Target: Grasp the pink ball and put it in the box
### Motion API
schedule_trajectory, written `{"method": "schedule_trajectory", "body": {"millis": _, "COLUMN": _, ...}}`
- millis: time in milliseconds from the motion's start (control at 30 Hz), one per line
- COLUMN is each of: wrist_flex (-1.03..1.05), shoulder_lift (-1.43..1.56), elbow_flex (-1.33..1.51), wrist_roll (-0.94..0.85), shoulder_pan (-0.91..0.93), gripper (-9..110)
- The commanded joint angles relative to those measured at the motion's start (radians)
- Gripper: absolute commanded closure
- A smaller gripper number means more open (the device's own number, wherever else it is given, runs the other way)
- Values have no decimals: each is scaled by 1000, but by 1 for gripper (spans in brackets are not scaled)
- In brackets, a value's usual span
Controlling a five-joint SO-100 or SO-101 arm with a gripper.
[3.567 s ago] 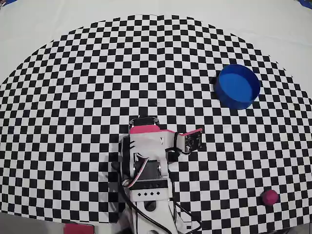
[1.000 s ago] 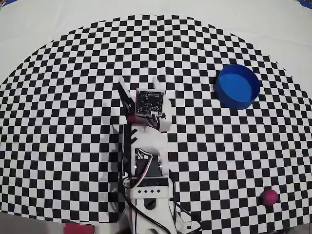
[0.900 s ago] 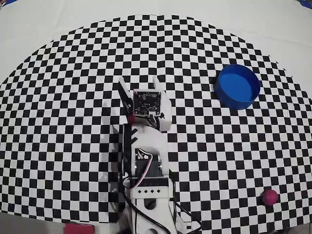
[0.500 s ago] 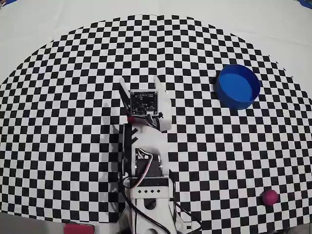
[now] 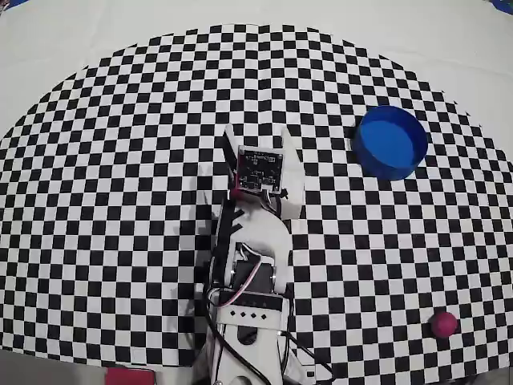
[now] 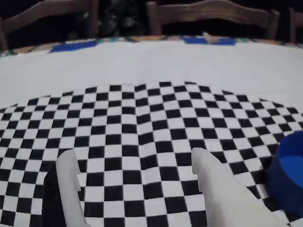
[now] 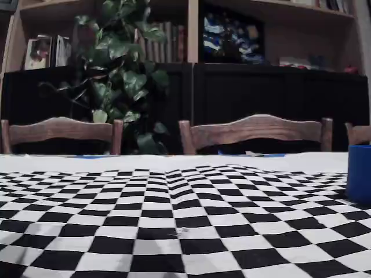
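The pink ball (image 5: 442, 324) lies near the lower right edge of the checkered mat in the overhead view, far from the arm. The box (image 5: 392, 142) is a round blue tub at the upper right of that view; its side shows at the right edge of the wrist view (image 6: 289, 172) and of the fixed view (image 7: 359, 172). My gripper (image 5: 258, 135) hangs over the middle of the mat, pointing away from the base. It is open, with only checkered mat between its white fingers (image 6: 132, 158). The ball is out of the wrist and fixed views.
The checkered mat (image 5: 120, 160) lies on a white tablecloth. A pink block (image 5: 127, 375) sits at the bottom edge by the arm's base. Wooden chairs (image 7: 255, 133) and a plant stand behind the table's far edge.
The gripper has turned, risen and opened partway. The ball and tub have not moved.
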Motion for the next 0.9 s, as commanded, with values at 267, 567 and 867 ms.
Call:
{"method": "schedule_trajectory", "body": {"millis": 267, "wrist_flex": -54, "shoulder_lift": -8, "elbow_flex": 8, "wrist_roll": -9, "shoulder_pan": 172, "gripper": 74}}
{"method": "schedule_trajectory", "body": {"millis": 567, "wrist_flex": -64, "shoulder_lift": -5, "elbow_flex": 8, "wrist_roll": -9, "shoulder_pan": 310, "gripper": 74}}
{"method": "schedule_trajectory", "body": {"millis": 867, "wrist_flex": -67, "shoulder_lift": -2, "elbow_flex": 8, "wrist_roll": -9, "shoulder_pan": 436, "gripper": 74}}
